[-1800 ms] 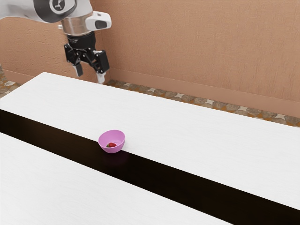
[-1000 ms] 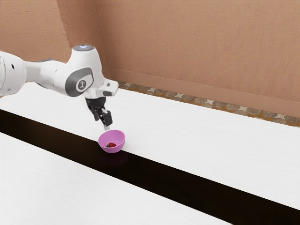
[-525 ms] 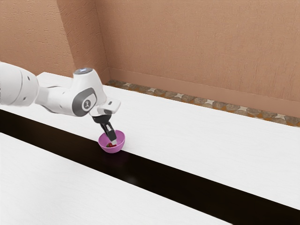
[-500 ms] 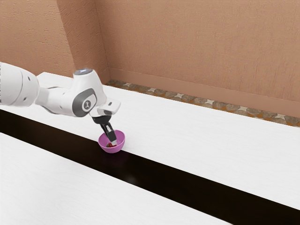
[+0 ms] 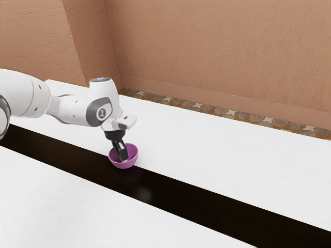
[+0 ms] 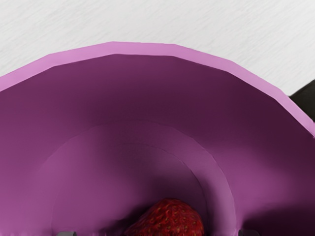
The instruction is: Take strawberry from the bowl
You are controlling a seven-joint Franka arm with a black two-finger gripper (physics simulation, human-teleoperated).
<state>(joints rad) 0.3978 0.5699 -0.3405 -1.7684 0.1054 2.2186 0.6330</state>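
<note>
From the exterior view's left of the bowl (image 5: 133, 156), my arm (image 5: 71, 109) reaches across to set its wrist (image 5: 102, 111) above it, the gripper (image 5: 121, 157) slanting down with its fingertips (image 6: 248, 233) inside the bowl, parted from each other.

OK so we're counting one bowl (image 5: 133, 153) here, and we're seeing one strawberry (image 6: 170, 219). Robot-wise, we're looking at one arm (image 5: 72, 109) and one gripper (image 5: 122, 157) with two fingers. We're also tallying one table (image 5: 207, 150) and one dark strip (image 5: 181, 192), folks.
</note>
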